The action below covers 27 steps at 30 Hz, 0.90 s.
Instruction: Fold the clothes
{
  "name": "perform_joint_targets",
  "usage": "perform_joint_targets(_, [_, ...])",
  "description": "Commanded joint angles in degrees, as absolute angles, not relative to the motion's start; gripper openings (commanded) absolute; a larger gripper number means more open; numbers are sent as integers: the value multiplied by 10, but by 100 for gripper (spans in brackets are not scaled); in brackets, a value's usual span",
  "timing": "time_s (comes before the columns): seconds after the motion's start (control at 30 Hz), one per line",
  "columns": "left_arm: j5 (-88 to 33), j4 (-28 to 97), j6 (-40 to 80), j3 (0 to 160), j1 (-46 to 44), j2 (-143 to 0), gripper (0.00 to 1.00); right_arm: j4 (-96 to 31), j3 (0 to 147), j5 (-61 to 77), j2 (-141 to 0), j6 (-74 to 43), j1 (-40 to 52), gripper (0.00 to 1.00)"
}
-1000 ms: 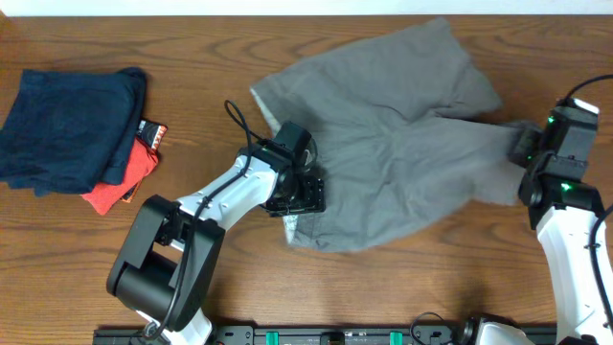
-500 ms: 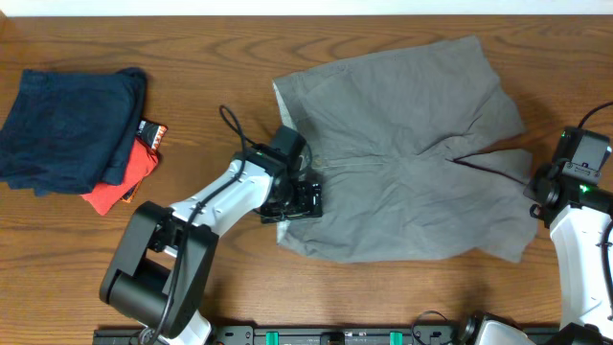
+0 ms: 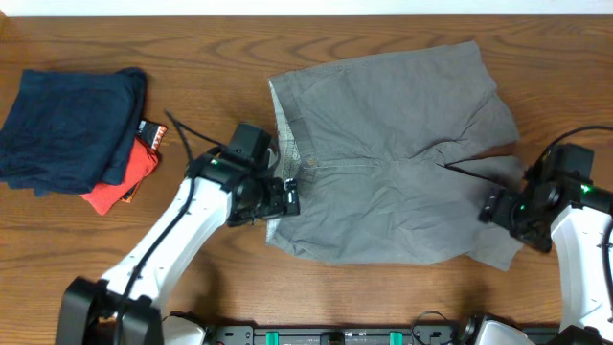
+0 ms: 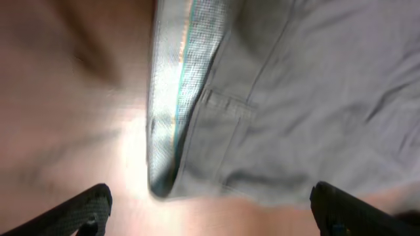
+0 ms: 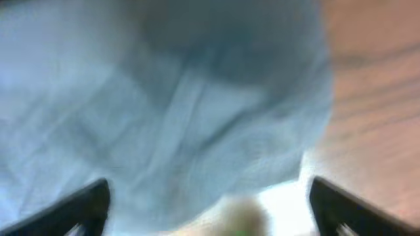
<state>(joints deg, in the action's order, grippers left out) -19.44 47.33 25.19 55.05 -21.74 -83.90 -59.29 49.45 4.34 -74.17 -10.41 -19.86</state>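
Left gripper (image 3: 279, 198) is low at the waistband end of the grey shorts (image 3: 393, 163), and its wrist camera shows the two fingers (image 4: 88, 204) spread wide at the bottom corners of the view, with nothing pinched between them. Straight ahead of that open gap is the lower corner of the waistband (image 4: 174, 98), rolled over so the pale lining with a thin teal line shows. Grey cloth runs off ahead and toward the finger on the right of the view, and bare wooden table (image 3: 383, 287) lies ahead of the other finger. Over to the right gripper (image 3: 498, 209), poised at the hem of the nearer leg, at the far end of the shorts. Its wrist view is badly blurred, but the fingers (image 5: 88, 203) can be made out set wide apart, jaws well open. Cloth fills most of the space ahead of them, and its edge gives way to wood on the right of that view. Whether either set of fingertips touches the fabric, I cannot tell. The shorts lie spread out flat between the two grippers, waistband toward the left one and legs toward the right one. Well apart from the left gripper, on its side away from the shorts, a dark navy folded garment (image 3: 67, 125) rests on a red-orange garment (image 3: 123, 182).
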Motion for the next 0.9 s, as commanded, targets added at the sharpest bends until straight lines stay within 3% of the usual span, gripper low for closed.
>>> perform_joint_targets(0.0, [-188,506,309,547,-216,-841,98,-622,502,84,-733,-129,-202,99])
perform_joint_targets(0.23, [-214,454,521,461,-216,-841,98,-654,500,84,-733,-294,-202,99])
perform_joint_targets(0.43, [-244,349,546,393,-225,-841,99,-643,471,78,-733,-369,-202,99])
perform_joint_targets(0.57, [-239,315,546,385,-250,-841,92,-620,436,77,-733,-394,-202,99])
perform_joint_targets(0.63, [-216,301,546,385,-264,-841,80,-602,412,76,-733,-406,-202,99])
perform_joint_targets(0.87, [-172,294,548,385,-281,-841,22,-530,343,36,-733,-439,-202,99])
